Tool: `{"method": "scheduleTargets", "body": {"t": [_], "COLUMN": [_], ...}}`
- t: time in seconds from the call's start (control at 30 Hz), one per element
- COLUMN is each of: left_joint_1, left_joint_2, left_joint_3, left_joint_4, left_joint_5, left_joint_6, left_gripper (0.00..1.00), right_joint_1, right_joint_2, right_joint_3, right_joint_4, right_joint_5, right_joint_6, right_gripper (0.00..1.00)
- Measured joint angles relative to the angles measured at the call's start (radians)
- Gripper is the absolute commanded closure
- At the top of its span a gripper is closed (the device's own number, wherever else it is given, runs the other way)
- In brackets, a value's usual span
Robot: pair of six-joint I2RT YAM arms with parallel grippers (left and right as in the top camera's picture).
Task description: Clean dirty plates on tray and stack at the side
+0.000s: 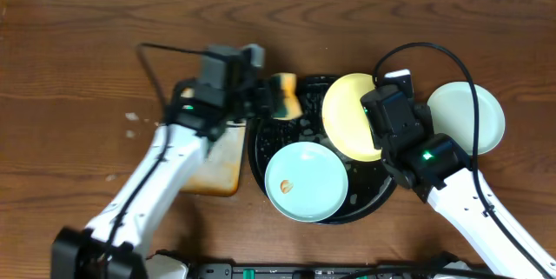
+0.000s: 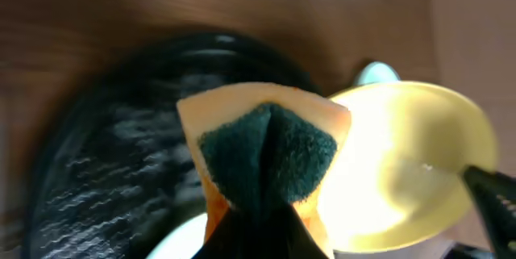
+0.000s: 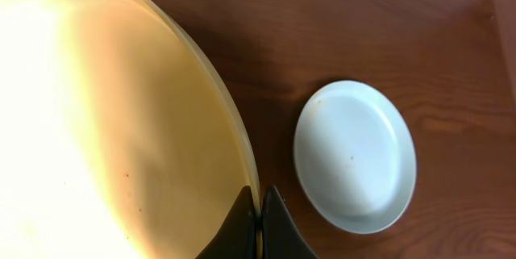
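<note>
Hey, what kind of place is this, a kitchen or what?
Probably a robot test bench rather than a kitchen: a wooden table, two robot arms, plus a sponge, yellow plate and black tray.

no legible text (any view)

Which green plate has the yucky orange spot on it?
The green plate lying on the black tray: an orange smear shows near its middle. The other green plate, on the table, looks clean.
</note>
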Motion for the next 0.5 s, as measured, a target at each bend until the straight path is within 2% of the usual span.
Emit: {"method": "scheduleTargets", "body": {"t": [0.17,0.5], "left_joint_1": [-0.127,-0.258], "left_joint_2": [0.098,0.184], "left_joint_3": [0.000,0.000], "left_joint_4": [0.060,0.178], "left_joint_5": [0.003,0.002], "left_joint_6": [-0.035,-0.047], "left_gripper": [0.92,0.92], "right_joint_1": [0.000,0.000], "right_joint_2": [0.002,0.002], "right_joint_3": [0.001,0.002], "right_joint_4": [-0.018,-0.017], "right_joint_5": [-0.010,-0.016], "right_joint_6": [0.009,0.014], "right_gripper": [0.99,0.99]}}
